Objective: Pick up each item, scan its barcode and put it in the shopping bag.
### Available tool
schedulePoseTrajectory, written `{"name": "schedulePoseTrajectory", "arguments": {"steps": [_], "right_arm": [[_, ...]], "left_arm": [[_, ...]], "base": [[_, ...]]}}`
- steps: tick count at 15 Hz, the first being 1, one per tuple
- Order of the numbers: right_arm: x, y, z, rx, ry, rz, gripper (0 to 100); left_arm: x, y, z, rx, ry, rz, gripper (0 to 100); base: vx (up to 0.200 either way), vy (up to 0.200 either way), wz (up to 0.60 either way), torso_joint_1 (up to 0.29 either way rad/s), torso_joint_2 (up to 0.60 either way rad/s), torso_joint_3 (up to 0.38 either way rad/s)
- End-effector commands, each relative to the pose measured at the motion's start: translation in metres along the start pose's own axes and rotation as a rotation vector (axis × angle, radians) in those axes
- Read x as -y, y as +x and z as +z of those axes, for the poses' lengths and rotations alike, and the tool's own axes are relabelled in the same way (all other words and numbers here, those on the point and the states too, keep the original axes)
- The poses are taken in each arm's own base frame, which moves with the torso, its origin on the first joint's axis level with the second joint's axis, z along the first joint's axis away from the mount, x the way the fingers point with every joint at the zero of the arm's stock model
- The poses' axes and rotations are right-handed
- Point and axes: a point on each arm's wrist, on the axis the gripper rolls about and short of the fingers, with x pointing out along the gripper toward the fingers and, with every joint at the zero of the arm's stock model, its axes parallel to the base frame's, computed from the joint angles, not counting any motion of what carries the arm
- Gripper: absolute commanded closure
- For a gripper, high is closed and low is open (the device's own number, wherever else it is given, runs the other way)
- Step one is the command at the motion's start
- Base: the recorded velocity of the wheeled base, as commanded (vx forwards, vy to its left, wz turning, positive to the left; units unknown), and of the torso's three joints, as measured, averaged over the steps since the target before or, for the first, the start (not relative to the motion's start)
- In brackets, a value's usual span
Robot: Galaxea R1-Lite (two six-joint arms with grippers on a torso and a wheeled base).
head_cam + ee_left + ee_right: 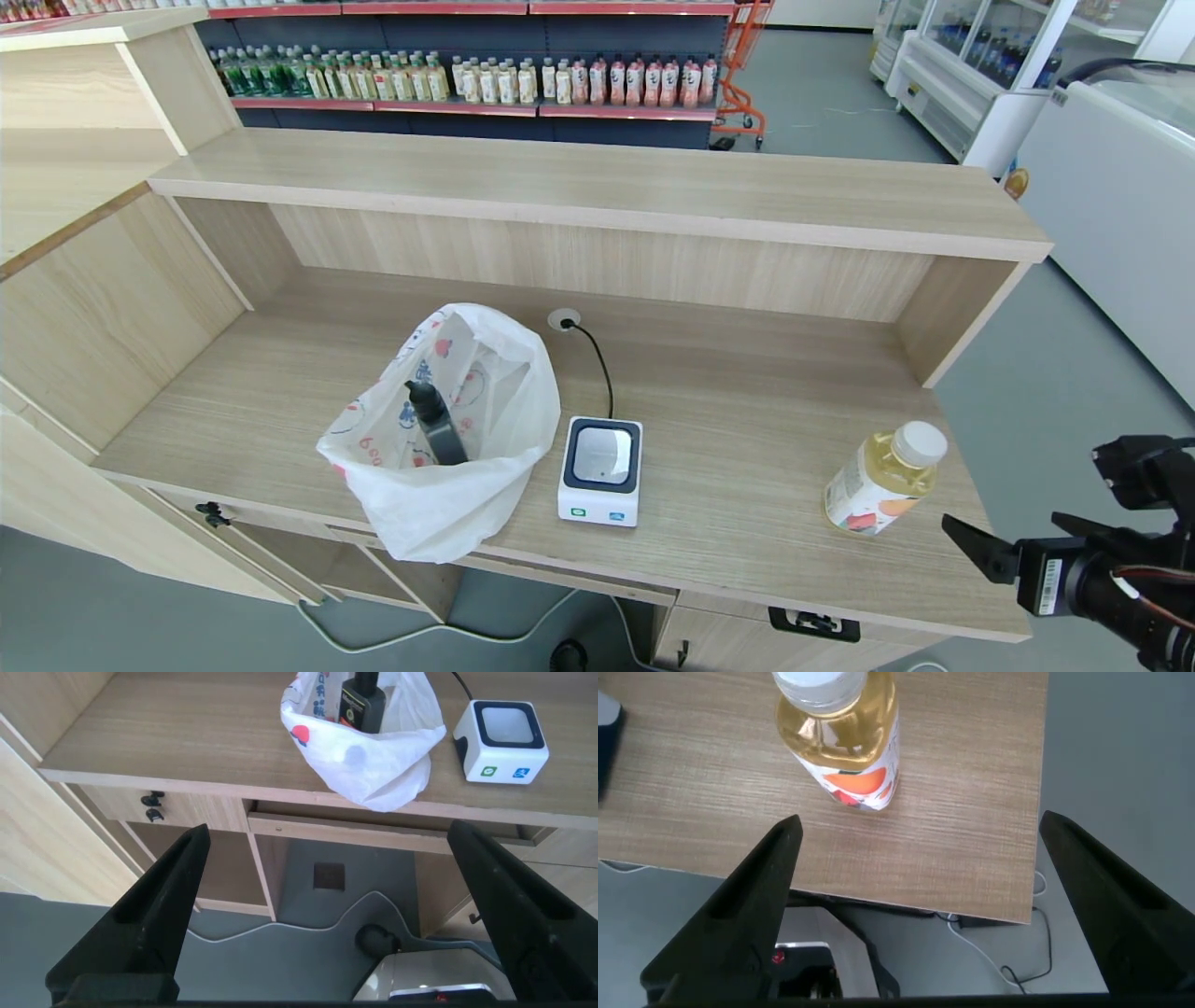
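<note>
Head view, bottle (885,479) standing — near counter (747,411) edge

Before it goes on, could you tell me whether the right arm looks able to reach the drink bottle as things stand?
Probably yes: the open right gripper hangs just off the counter edge facing the bottle, which stands upright with bare wood around it; the scanner sits well to its left.

On the table (747,401), the shopping bag (439,504) stood toward the front left, with one bottle (437,429) upright inside it. The scanner (602,471) sat just beside the bag on its right, its cable (606,373) running back to a hole (564,319) in the table behind. Another bottle (885,478) stood well apart, near the front right corner.
</note>
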Motion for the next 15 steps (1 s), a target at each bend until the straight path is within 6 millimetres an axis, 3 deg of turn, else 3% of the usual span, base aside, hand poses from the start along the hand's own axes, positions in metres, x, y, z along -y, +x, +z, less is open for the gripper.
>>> {"name": "schedulePoseTrajectory", "arguments": {"steps": [1, 5, 11, 15], "right_arm": [[-0.011, 0.018, -0.007, -0.054, -0.004, 0.041, 0], [-0.025, 0.039, -0.012, -0.046, -0.025, 0.082, 0], [-0.029, 0.063, -0.023, -0.047, -0.015, 0.024, 0], [-0.049, 0.087, -0.025, 0.003, 0.001, 0.075, 0]], "left_arm": [[0.000, 0.000, 0.000, -0.002, 0.000, 0.000, 0], [0.000, 0.000, 0.000, -0.002, 0.000, 0.000, 0], [0.000, 0.000, 0.000, -0.002, 0.000, 0.000, 0], [0.000, 0.000, 0.000, -0.002, 0.000, 0.000, 0]], "base": [[0.000, 0.000, 0.00, 0.000, 0.00, 0.000], [0.000, 0.000, 0.00, 0.000, 0.00, 0.000], [0.000, 0.000, 0.00, 0.000, 0.00, 0.000], [0.000, 0.000, 0.00, 0.000, 0.00, 0.000]]}}
